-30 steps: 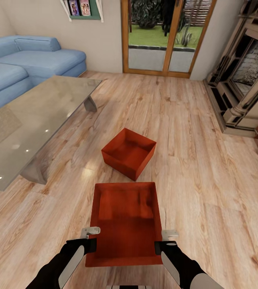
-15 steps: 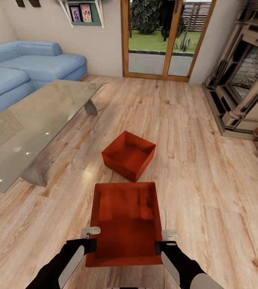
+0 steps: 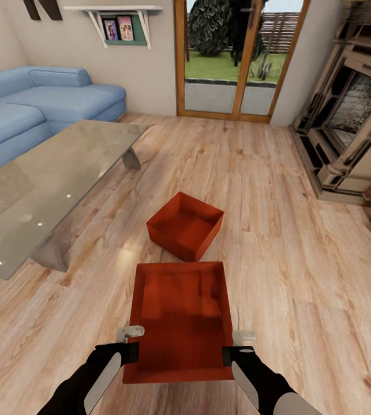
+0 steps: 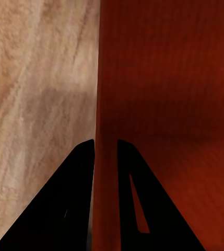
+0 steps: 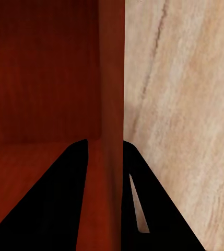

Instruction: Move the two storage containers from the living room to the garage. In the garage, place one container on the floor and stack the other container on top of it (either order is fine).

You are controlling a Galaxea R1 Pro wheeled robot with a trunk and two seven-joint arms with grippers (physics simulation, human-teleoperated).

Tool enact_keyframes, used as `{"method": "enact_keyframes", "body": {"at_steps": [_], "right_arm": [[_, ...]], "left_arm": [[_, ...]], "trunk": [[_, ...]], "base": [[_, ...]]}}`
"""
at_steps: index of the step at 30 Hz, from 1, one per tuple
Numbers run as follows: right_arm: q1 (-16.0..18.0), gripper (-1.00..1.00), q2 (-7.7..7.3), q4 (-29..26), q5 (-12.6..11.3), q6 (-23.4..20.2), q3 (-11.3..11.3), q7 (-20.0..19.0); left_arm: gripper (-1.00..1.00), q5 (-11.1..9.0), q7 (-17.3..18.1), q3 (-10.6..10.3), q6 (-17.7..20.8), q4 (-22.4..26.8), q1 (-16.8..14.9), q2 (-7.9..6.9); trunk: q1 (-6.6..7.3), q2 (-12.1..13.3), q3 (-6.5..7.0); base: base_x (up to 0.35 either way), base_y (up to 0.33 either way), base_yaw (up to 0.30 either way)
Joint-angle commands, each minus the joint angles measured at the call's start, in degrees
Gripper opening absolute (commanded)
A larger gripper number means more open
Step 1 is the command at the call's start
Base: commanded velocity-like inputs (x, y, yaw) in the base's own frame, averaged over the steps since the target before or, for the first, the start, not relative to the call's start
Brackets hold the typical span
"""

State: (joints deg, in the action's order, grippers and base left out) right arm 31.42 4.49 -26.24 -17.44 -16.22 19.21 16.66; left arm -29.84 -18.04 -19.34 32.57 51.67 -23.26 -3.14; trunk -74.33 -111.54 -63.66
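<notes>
My left gripper (image 4: 105, 151) is clamped on the left wall of the held storage container (image 3: 180, 320), one finger inside, one outside, the wall pinched between them. My right gripper (image 5: 105, 151) is closed the same way on the opposite wall. In the head view both grippers sit level on the near end of the bin, its open top facing up and its far end pointing away from me.

Change over the last second: the grippers and the held bin keep the same place in the head view, while the room has slid down the picture. The shelf (image 3: 113, 9) above the sofa now shows in full, and the second storage container (image 3: 185, 225) and the glass coffee table (image 3: 47, 173) sit lower. I read this as the head or trunk rising, not as the things moving. Judgement: the lift is secure and I am in the carry stage, not yet turned toward the garage.

Count:
- storage containers: two, one in my grip, one resting on the wood plank floor (image 3: 289, 276) just beyond it, turned at an angle, apart from it.
- grippers: two, both engaged.
- coffee table: one.
- blue sofa (image 3: 41, 104): one.
- fireplace (image 3: 352, 109): one.
- glazed garden door (image 3: 234, 57): one.

Both bins are in the living room.
</notes>
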Motion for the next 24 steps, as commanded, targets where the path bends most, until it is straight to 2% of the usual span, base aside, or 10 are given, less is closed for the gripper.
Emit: {"method": "enact_keyframes", "body": {"at_steps": [1, 17, 19, 24], "right_arm": [[0.0, -1.00, -0.10, -0.1, 0.5, -0.4, -0.1, 0.3], [0.0, -1.00, -0.10, -0.1, 0.5, -0.4, -0.1, 0.3], [0.0, -1.00, -0.11, -0.1, 0.5, -0.4, -0.1, 0.3], [0.0, -1.00, -0.10, -0.1, 0.5, -0.4, -0.1, 0.3]], "left_arm": [[-1.00, -0.7, -0.7, -0.3, 0.1, 0.1, 0.0, -0.11], [-1.00, -0.7, -0.7, -0.3, 0.1, 0.1, 0.0, -0.11], [-1.00, -0.7, -0.7, -0.3, 0.1, 0.1, 0.0, -0.11], [-1.00, -0.7, -0.7, -0.3, 0.1, 0.1, 0.0, -0.11]], "trunk": [[0.01, 0.0, 0.06], [0.01, 0.0, 1.50], [0.44, 0.8, 2.04], [0.44, 0.8, 2.50]], "base": [[0.000, 0.000, 0.000], [0.000, 0.000, 0.000], [0.000, 0.000, 0.000], [0.000, 0.000, 0.000]]}}
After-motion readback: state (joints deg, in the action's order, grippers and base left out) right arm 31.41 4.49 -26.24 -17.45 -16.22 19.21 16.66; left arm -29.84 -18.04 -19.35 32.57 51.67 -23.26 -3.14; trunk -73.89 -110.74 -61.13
